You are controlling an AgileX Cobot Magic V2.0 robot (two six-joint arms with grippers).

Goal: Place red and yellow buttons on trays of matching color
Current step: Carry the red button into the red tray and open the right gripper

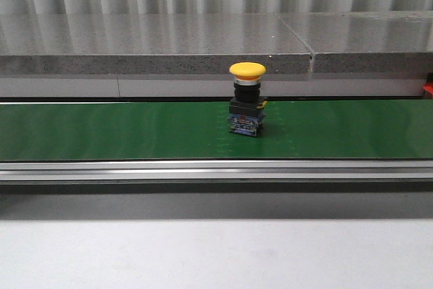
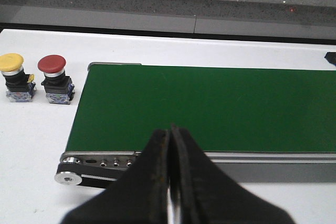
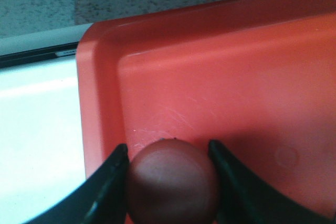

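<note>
A yellow button [image 1: 247,99] with a black and blue base stands upright on the green conveyor belt [image 1: 101,130], near its middle. In the left wrist view another yellow button [image 2: 13,74] and a red button [image 2: 55,77] stand side by side on the white table, just off the belt's end [image 2: 157,103]. My left gripper [image 2: 170,129] is shut and empty, over the belt's near rail. My right gripper [image 3: 168,145] is shut on a red button's cap [image 3: 172,182], inside the red tray [image 3: 236,77] near its corner. No yellow tray is in view. Neither gripper shows in the front view.
A grey stone ledge [image 1: 155,45] runs behind the belt. The belt's metal side rail [image 1: 203,170] runs along its near edge, with its end roller [image 2: 71,174] at the belt's end. A bit of red [image 1: 427,88] shows at the far right of the front view.
</note>
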